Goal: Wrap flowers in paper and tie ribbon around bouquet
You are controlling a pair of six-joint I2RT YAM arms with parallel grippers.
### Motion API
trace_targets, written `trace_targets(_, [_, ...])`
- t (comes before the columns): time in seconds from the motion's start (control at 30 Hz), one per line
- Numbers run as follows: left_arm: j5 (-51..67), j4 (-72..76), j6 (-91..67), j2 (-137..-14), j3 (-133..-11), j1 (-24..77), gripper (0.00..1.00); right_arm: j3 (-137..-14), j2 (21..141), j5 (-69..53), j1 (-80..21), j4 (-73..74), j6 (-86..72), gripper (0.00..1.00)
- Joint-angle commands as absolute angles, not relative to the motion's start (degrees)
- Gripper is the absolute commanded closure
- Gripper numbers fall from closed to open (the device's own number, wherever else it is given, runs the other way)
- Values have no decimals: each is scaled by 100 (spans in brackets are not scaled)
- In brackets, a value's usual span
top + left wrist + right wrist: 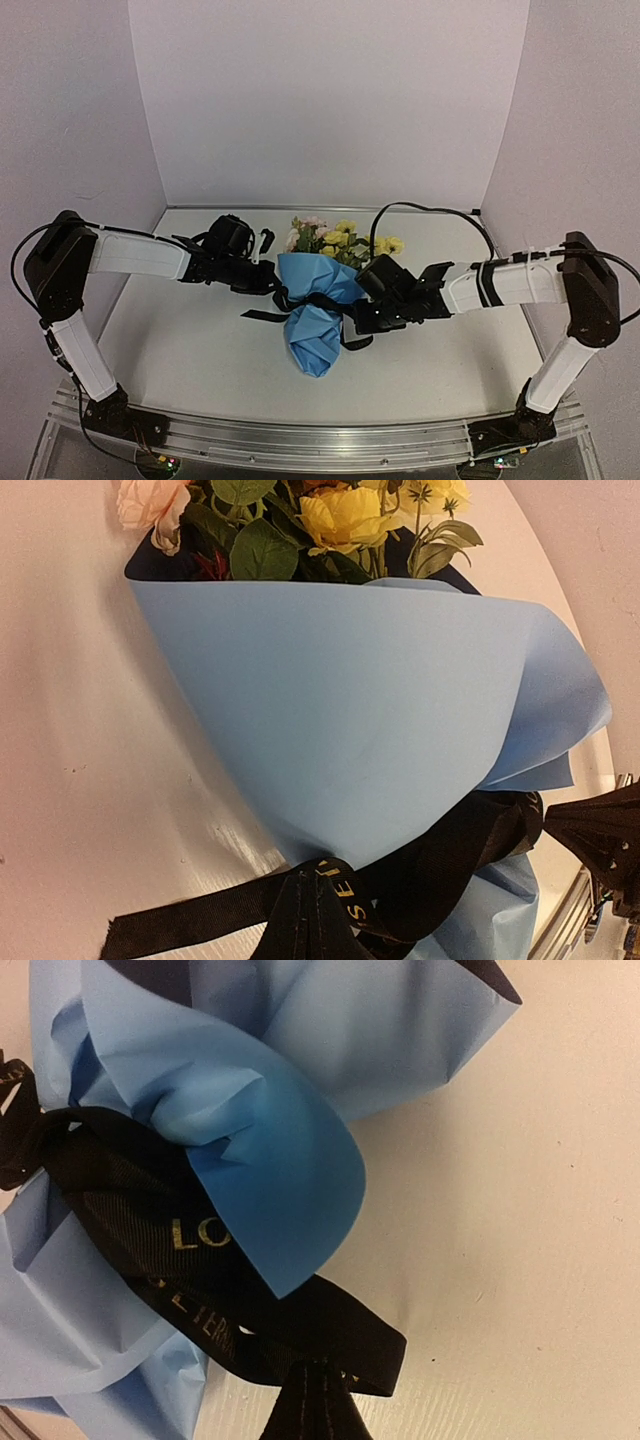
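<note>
left gripper [312, 922]: jaws pressed together, pinching ribbon [440, 855] at waist of bouquet [318, 305]. right gripper [318, 1408]: jaws closed, tips nipping ribbon loop on opposite side. bouquet lies on table [190, 350] between arms, flowers [335, 238] toward far wall. paper [350, 710] light blue face outward, ribbon around its narrow part.
</note>
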State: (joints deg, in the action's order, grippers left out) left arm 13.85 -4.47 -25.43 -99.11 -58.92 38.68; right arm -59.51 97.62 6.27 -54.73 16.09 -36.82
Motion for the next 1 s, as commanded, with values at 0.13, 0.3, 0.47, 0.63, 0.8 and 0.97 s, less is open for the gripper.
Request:
trace_targets(0.13, [1485, -342, -2487, -9716, -6078, 3867, 100, -6110, 9334, 673, -5599, 2074, -3497, 70])
trace_targets(0.3, [1498, -343, -2484, -9728, -6104, 3868, 100, -6119, 9833, 849, -5652, 1937, -3238, 57])
trace_targets(0.47, [1496, -367, -2464, -9729, -6125, 3867, 100, -6190, 10165, 1469, -5655, 1788, -3184, 48])
trace_targets(0.63, [1512, -354, -2464, -9738, -6129, 3867, 100, -6304, 10439, 1942, -5655, 1596, -3076, 51])
trace_targets(0.8, [1522, -363, -2440, -9749, -6154, 3866, 100, -6352, 10490, 1987, -5654, 1487, -3061, 92])
trace_targets(0.97, [1555, -403, -2387, -9760, -6173, 3867, 100, -6364, 9864, 1532, -5653, 1907, -3014, 100])
